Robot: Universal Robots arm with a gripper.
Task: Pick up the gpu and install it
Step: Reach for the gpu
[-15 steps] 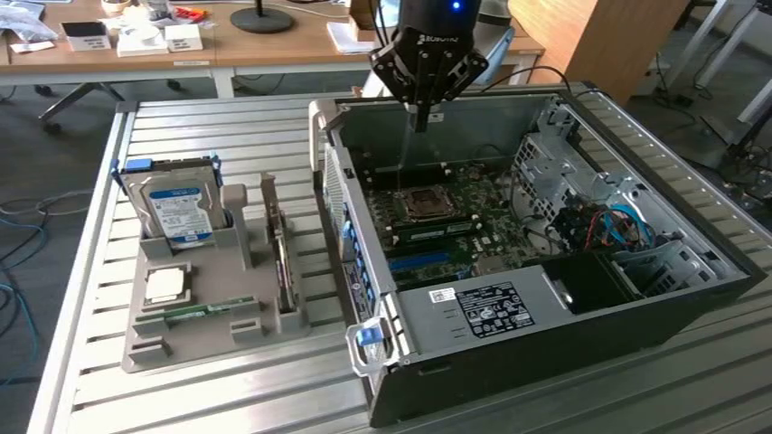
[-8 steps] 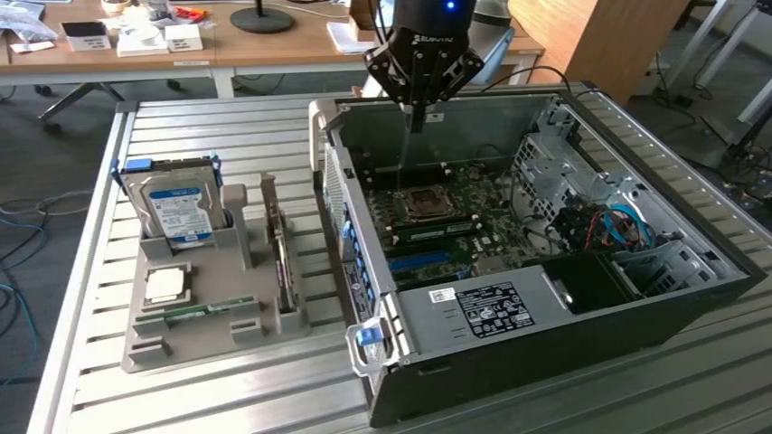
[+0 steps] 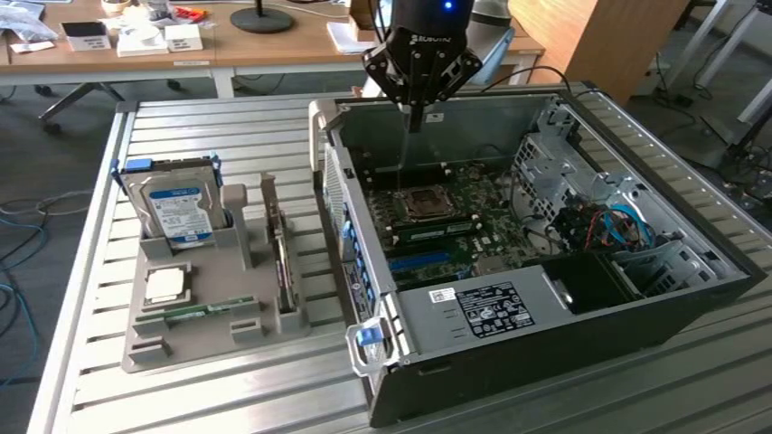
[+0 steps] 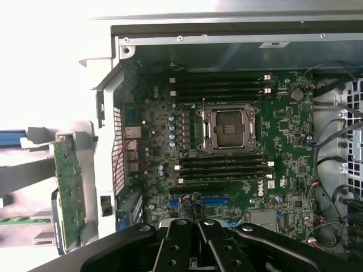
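Exterior cam: high, off a corner of the slatted metal table, tilted down, mid range. Open black computer case sits centre-right of frame. Wrist cam: rides above the black gripper, faces straight down into the case, close. Shared by both: green motherboard, its silver CPU socket.

Table: is bearing the holder at the exterior view's left and the case at its right.
Holder: the drive is standing at its far end; the chip and the memory stick are lying nearer.
Gpu: is standing on edge in the holder, beside the case.
Gripper: is hanging over the case's far end.
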